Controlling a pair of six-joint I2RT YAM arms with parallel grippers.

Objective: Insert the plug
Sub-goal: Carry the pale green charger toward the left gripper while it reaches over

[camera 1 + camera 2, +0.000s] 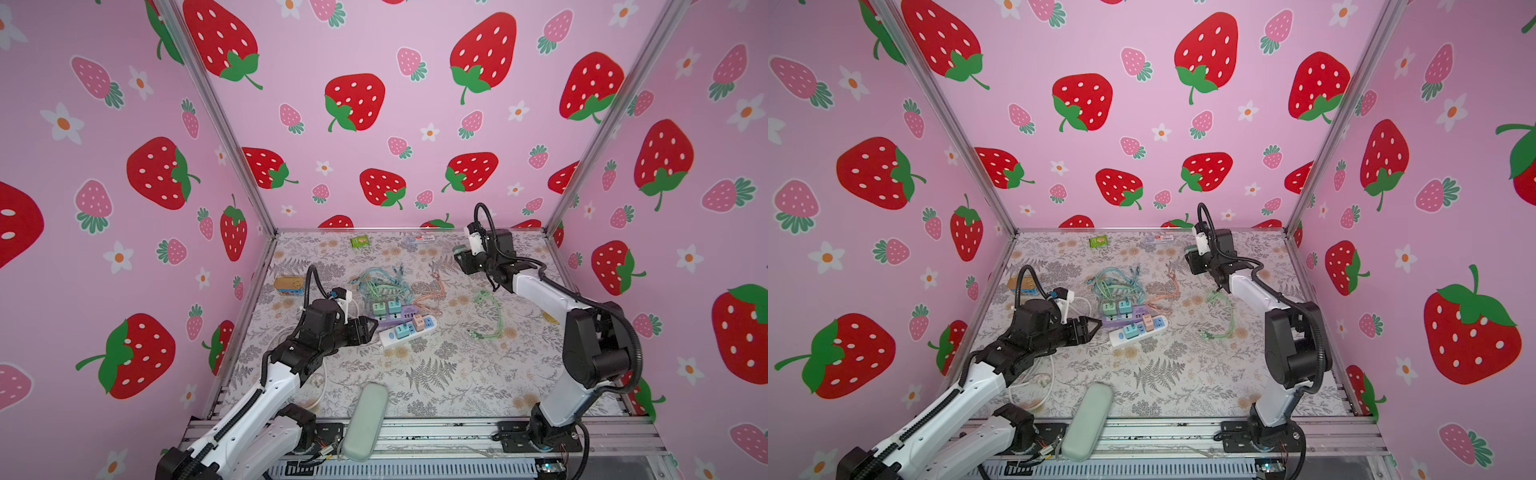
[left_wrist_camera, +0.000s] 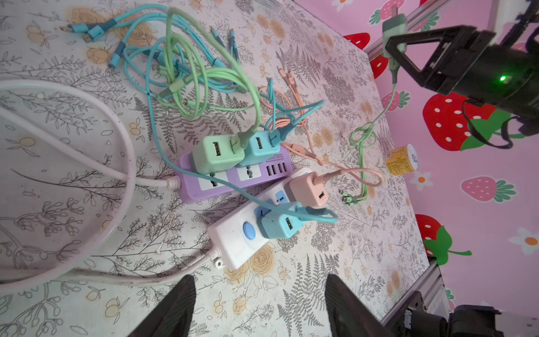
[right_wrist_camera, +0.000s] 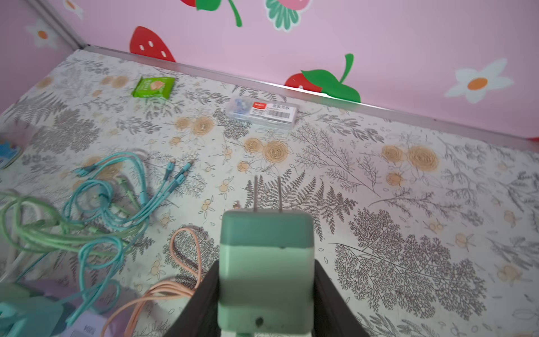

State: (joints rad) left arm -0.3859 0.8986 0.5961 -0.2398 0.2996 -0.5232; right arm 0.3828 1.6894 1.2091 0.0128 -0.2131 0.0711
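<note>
My right gripper (image 3: 266, 270) is shut on the plug (image 3: 266, 256), a two-tone green charger cube whose two metal prongs stick out past the fingers. In both top views it hangs above the far right of the table (image 1: 459, 250) (image 1: 1191, 251), its green cable (image 1: 492, 307) trailing down to the cloth. A purple power strip (image 2: 204, 186) and a white power strip (image 2: 233, 239) lie side by side mid-table (image 1: 409, 330), each carrying two chargers. My left gripper (image 2: 259, 289) stands open just left of the white strip's end (image 1: 368, 328), nothing between its fingers.
Tangled teal, green and pink cables (image 1: 380, 282) lie behind the strips. A tin (image 1: 289, 286) sits far left, a green packet (image 1: 359, 241) and a clear box (image 1: 422, 238) by the back wall, a yellow can (image 2: 401, 160) at right, a grey-green case (image 1: 365, 419) on the front edge.
</note>
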